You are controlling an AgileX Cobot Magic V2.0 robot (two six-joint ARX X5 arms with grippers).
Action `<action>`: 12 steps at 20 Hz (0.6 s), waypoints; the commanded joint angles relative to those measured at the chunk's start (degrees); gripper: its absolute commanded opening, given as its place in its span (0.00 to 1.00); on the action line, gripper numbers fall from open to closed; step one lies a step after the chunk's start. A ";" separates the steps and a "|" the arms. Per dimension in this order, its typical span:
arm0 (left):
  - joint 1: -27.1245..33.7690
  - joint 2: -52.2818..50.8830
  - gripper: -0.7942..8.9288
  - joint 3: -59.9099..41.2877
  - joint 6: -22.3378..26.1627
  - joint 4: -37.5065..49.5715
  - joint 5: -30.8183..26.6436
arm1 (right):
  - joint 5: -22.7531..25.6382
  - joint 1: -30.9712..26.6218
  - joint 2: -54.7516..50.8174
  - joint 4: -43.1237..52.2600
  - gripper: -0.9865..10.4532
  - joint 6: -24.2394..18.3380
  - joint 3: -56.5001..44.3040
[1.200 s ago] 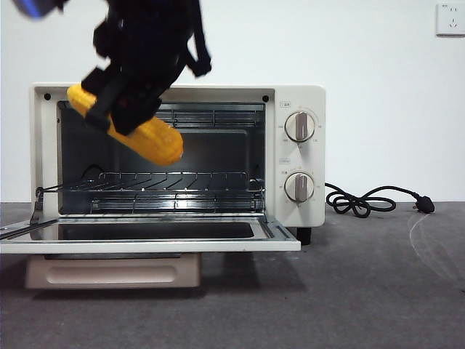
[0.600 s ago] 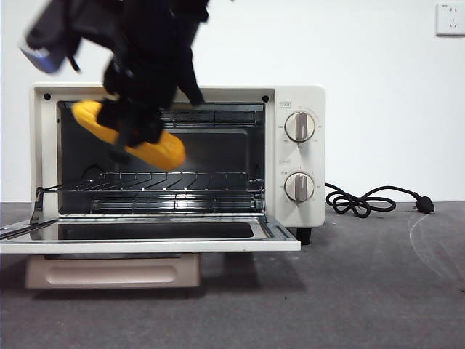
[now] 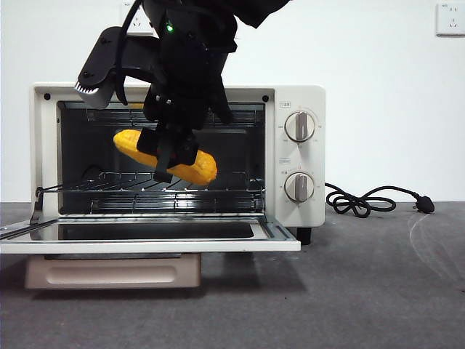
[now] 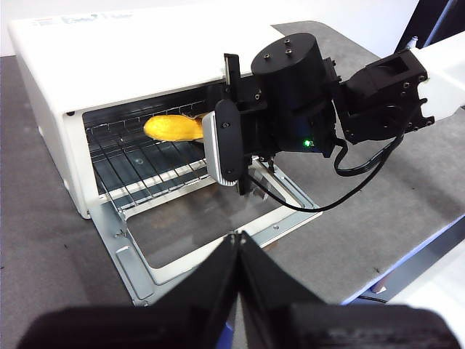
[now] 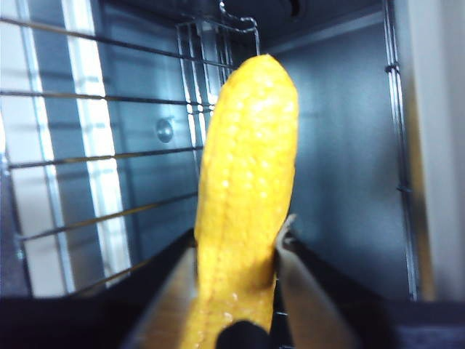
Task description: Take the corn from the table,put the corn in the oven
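Observation:
The oven (image 3: 317,156) stands on the table (image 3: 363,291) with its door (image 3: 145,246) folded down flat. My right gripper (image 3: 171,156) reaches into the cavity from above and is opening around the corn (image 3: 129,143). The cob hangs tilted just above the wire rack (image 3: 218,182), not touching it. In the right wrist view the corn (image 5: 251,182) sits between the two fingers of that gripper (image 5: 236,254), pointing towards the oven's left side wall. The left wrist view shows the corn (image 4: 173,128) inside the oven (image 4: 145,51). My left gripper (image 4: 238,243) waits high in front, shut and holding nothing.
The lowered door juts out towards the front at low height. A black power cord (image 3: 363,200) lies coiled on the table to the right of the oven. A wall socket (image 3: 450,18) sits at the upper right.
My right gripper has carried the corn down and to the right, from the opening's upper left edge into the cavity, just above the rack.

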 commanded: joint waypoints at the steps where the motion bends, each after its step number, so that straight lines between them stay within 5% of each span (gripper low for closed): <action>1: -0.22 -0.15 0.08 0.15 -0.15 0.15 -0.17 | -0.17 0.09 0.59 -0.50 0.33 0.90 -0.09; 5: -0.22 -0.15 0.08 0.15 -0.15 -0.28 -0.17 | -0.07 0.17 0.59 -0.42 0.47 3.61 -0.09; 12: -0.22 -0.15 0.08 0.15 -0.02 -0.20 -0.17 | 3.89 1.05 0.55 -0.44 0.47 5.42 -0.09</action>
